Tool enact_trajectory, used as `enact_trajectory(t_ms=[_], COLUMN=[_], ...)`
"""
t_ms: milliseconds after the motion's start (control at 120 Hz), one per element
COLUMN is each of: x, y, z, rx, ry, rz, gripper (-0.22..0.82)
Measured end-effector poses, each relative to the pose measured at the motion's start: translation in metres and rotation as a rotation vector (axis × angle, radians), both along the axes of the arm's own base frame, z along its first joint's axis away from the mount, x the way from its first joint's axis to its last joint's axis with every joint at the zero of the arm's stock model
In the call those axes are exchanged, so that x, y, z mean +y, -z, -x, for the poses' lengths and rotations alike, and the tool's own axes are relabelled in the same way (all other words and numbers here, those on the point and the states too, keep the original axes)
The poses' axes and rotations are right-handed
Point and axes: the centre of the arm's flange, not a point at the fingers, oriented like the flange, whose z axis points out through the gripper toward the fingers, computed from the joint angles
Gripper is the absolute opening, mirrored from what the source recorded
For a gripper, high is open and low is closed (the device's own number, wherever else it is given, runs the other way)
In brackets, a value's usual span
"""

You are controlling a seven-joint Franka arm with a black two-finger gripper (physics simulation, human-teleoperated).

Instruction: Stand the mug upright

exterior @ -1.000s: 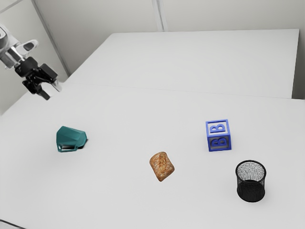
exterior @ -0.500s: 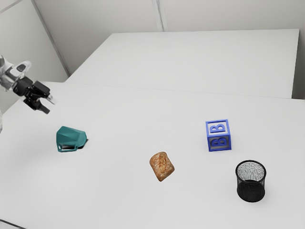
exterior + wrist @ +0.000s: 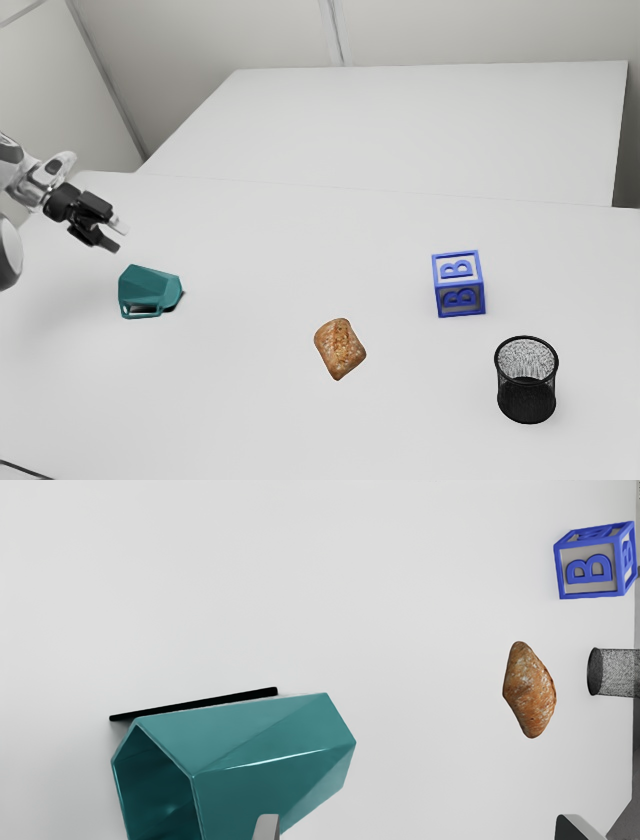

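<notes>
My gripper (image 3: 115, 238) is above the table at the exterior view's left, just over and behind the teal mug (image 3: 148, 291). The mug lies on its side on the table, its handle toward the near side in that view. In the wrist view the faceted mug (image 3: 270, 745) shows its open mouth and one long side, and the gripper (image 3: 417, 827) has its two fingertips wide apart with nothing held. One fingertip overlaps the mug's lower part in that picture; the handle is hidden there.
A brown bread roll (image 3: 340, 349) lies mid-table. Farther toward the exterior view's right are a blue letter block (image 3: 459, 284) and a black mesh cup (image 3: 526, 380). The white table (image 3: 250, 240) stretches between the mug and these things.
My gripper first moved down and toward the exterior view's left, then slightly back to its right and lower, nearer the mug. The mug has not moved.
</notes>
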Motion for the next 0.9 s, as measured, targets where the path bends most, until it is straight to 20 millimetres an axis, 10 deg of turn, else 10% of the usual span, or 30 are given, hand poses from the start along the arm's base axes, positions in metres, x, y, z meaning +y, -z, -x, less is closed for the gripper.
enact_trajectory(t_ms=[358,900], x=[0.049,0.015], y=[0.038,0.089], z=[0.011,0.022], rx=[-0.039,0.069], ry=[-0.032,-0.090], rz=[0.020,0.144], gripper=[0.60,0.60])
